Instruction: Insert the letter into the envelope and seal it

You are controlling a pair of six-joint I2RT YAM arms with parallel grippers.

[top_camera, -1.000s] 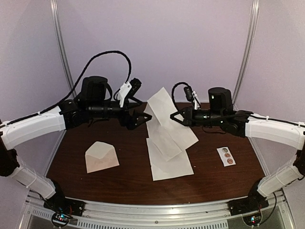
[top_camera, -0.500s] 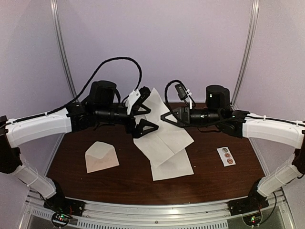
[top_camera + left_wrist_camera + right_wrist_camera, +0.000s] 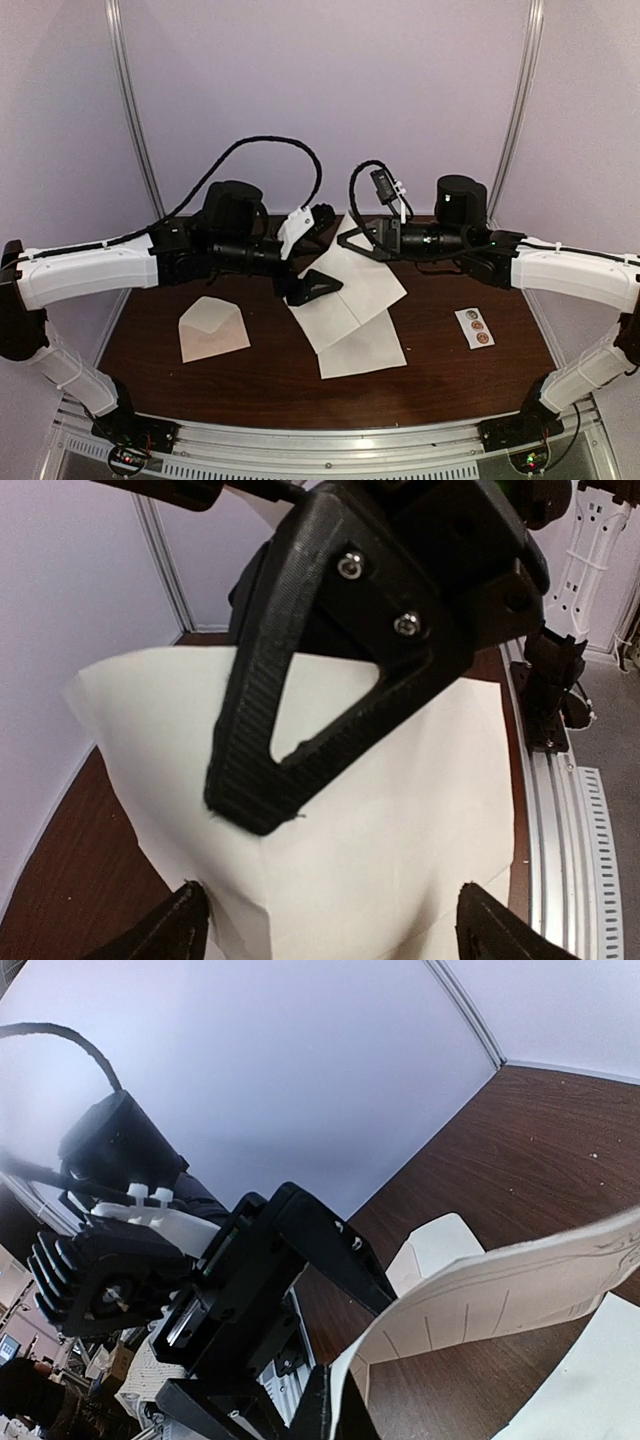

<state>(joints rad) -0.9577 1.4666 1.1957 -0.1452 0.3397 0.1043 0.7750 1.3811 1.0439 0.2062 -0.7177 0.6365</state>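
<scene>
The letter (image 3: 350, 300), a creased off-white sheet, is held above the brown table (image 3: 450, 375), over another sheet lying there. Its upper part is bent over. My right gripper (image 3: 352, 238) is shut on the sheet's raised top edge, and in the right wrist view that gripper (image 3: 345, 1405) pinches the curved letter (image 3: 500, 1295). My left gripper (image 3: 322, 250) is open, one finger on each side of the raised sheet. In the left wrist view the left gripper (image 3: 335, 930) has wide-apart tips with the letter (image 3: 380, 830) between them. The small tan envelope (image 3: 212, 327) lies flap-open at the left, untouched.
A white sticker strip (image 3: 474, 327) lies on the table at the right. The two grippers are close together above the table's middle, and the right one's black finger (image 3: 300, 680) fills the left wrist view. A metal rail (image 3: 320, 440) runs along the near edge.
My left arm has swung right until its open fingers straddle the sheet. The right gripper has shifted left and risen, and the sheet bends over.
</scene>
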